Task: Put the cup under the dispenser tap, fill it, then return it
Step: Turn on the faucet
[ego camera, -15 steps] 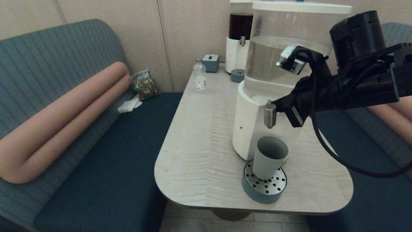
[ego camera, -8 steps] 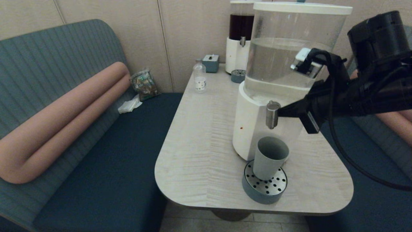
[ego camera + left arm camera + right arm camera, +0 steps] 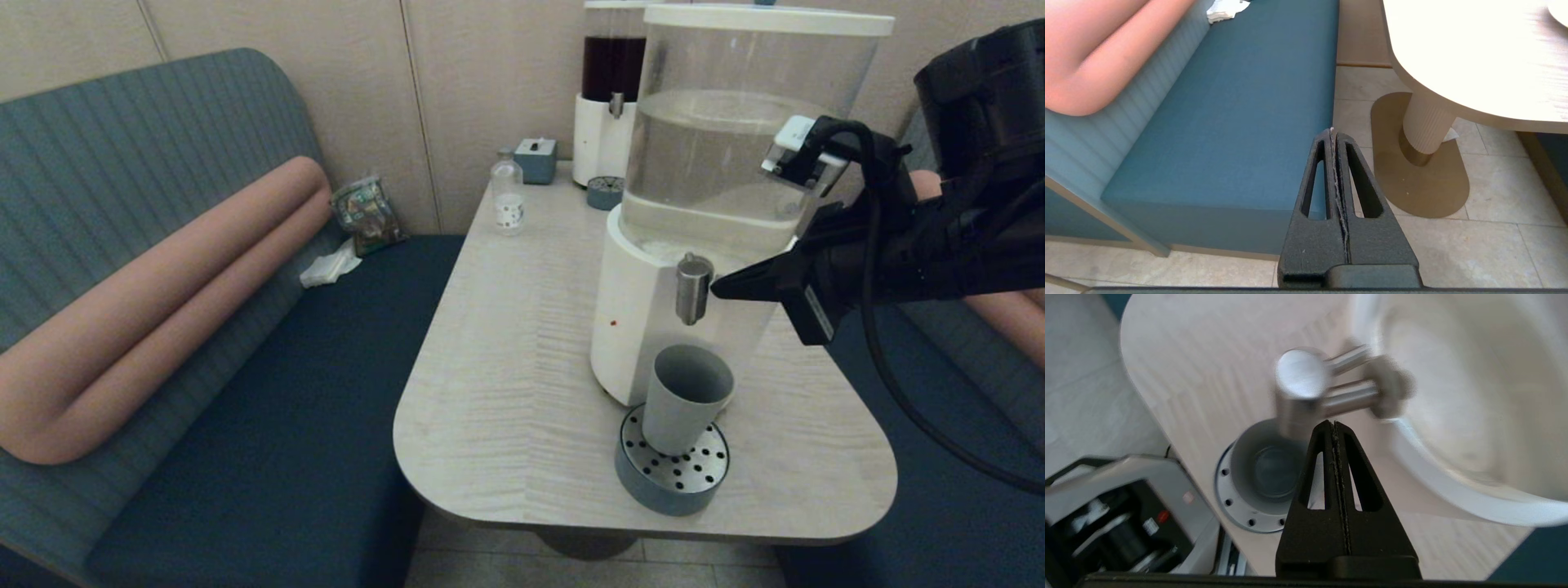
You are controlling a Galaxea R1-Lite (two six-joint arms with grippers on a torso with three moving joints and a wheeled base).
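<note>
The grey-blue cup [image 3: 686, 396] stands upright on a round perforated drip tray [image 3: 671, 482], directly below the brushed-metal dispenser tap [image 3: 692, 287] of the large clear tank [image 3: 735, 147]. My right gripper [image 3: 717, 289] is shut and empty, its tip just right of the tap at knob height. In the right wrist view the tap [image 3: 1300, 388] is blurred above the cup [image 3: 1267, 465], just beyond the right gripper [image 3: 1333, 424]. Whether the cup holds liquid I cannot tell. My left gripper [image 3: 1333, 132] is shut and empty, low beside the bench over the floor.
On the pale wooden table [image 3: 506, 392], a clear bottle [image 3: 507, 200], a small grey box [image 3: 535, 158] and a dark-liquid dispenser [image 3: 608, 98] stand at the far end. A blue bench [image 3: 286, 408] lies left. The table pedestal [image 3: 1427, 126] is near the left gripper.
My right arm has moved a little to the right, and its shut tip is still beside the tap. The cup has stayed on the tray.
</note>
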